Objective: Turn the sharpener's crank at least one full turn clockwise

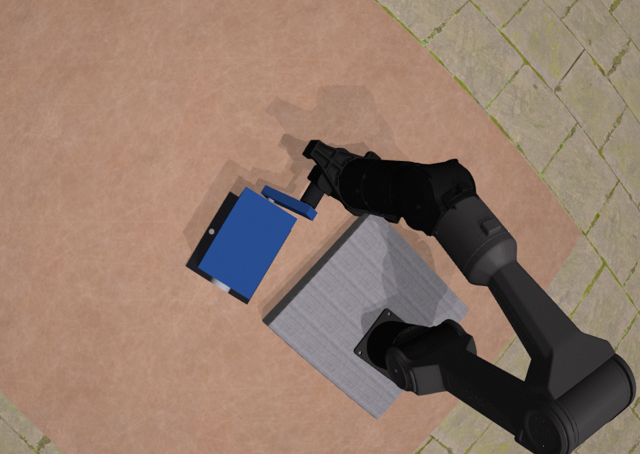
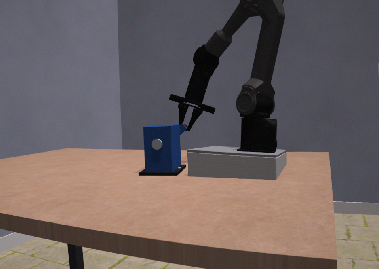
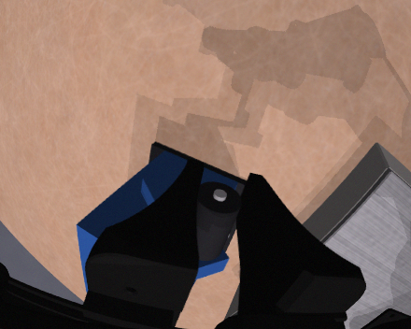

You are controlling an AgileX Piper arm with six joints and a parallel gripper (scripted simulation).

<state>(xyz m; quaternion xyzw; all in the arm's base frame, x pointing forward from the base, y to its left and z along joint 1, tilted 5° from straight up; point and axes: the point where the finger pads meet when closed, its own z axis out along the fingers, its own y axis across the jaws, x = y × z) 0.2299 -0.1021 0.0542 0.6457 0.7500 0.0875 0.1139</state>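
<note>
A: Is any writing to be read on the sharpener [image 2: 162, 148] or the arm [image 2: 263, 39]?

B: No brand, label or lettering can be made out on either. The sharpener is seen as a plain blue box on a black base plate, with a grey round knob [image 2: 156, 143] on the face turned toward the exterior view.

A: Where is the sharpener placed?

B: It is set on the bench [image 2: 171, 210], just beside the grey block [image 2: 232, 165] on which the arm is mounted. The crank [image 1: 289, 202] is carried on the side facing away from the exterior view, and from the top it is seen as a blue bar along that side.

A: How is the arm posed?

B: It is raised from its base, folded sharply at the high elbow, and the forearm is sloped down toward the sharpener's upper rear corner. The gripper [image 2: 186, 126] is pointed downward at a tilt.

A: And the jaws?

B: They are held narrow and are closed on the crank's handle [image 3: 218, 220], a dark cylinder with a pale tip, as shown in the wrist view. In the exterior view the crank's blue end is seen angled upward, beside the sharpener's top edge.
</note>
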